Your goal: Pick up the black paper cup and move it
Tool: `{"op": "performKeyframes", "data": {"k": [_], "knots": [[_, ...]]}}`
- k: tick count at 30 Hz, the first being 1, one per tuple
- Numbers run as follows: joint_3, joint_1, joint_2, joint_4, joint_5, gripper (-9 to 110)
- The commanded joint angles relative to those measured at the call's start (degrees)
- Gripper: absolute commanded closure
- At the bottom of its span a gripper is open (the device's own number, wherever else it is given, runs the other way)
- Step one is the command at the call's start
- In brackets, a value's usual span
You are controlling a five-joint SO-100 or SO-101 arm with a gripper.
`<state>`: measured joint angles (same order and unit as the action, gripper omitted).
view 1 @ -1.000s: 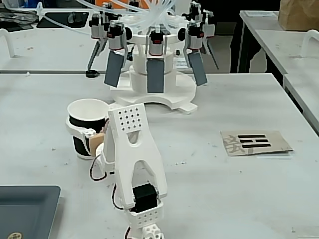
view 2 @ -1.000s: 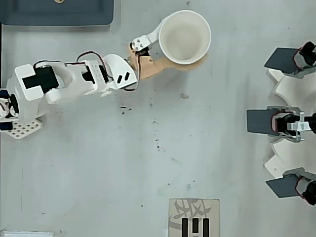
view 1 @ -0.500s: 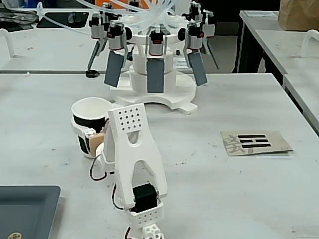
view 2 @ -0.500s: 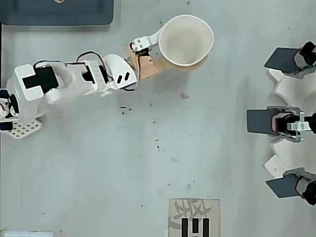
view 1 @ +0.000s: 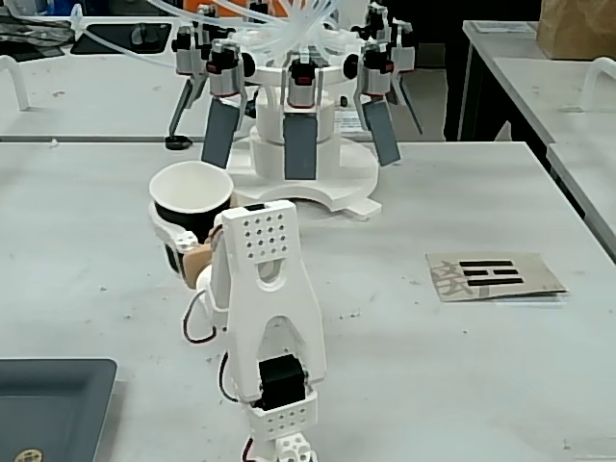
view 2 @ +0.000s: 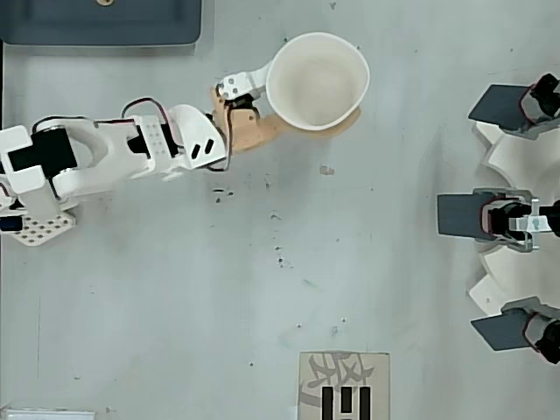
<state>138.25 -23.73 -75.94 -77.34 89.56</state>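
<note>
Gripper (view 2: 302, 103) of the white arm (view 2: 131, 153) clasps the black paper cup (view 2: 317, 80), one white finger (view 2: 249, 80) curving along one side of the wall and a tan finger (view 2: 262, 133) pressed against the other, as seen in the overhead view. From the fixed view, the gripper (view 1: 192, 248) grips the cup (view 1: 191, 197) around its black lower wall, with the white rolled rim and white inside facing up and the cup close to upright. Its base is hidden behind the fingers and the arm (view 1: 265, 318), so whether it touches the bench (view 1: 462, 366) cannot be told from there.

Beyond the cup, near the far edge of the bench in the fixed view, stands a white machine (view 1: 298, 168) with dark grey rectangular paddles (view 1: 300, 147) hanging from its heads; the cup sits just in front of and to the left of it. In the overhead view the same machine (view 2: 516, 214) lies along the right edge, well apart from the cup. A printed card with black bars (view 1: 493, 275) lies flat on the bench to the right in the fixed view, and a dark tray (view 1: 53, 404) fills the lower left corner.
</note>
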Motion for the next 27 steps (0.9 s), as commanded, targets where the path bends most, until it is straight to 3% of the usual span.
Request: {"op": "performKeyframes", "data": {"k": [1, 27], "knots": [[2.2, 1.8, -7.0, -1.8, 0.4, 94], [27.4, 7.6, -32.1, -1.9, 0.6, 94]]}}
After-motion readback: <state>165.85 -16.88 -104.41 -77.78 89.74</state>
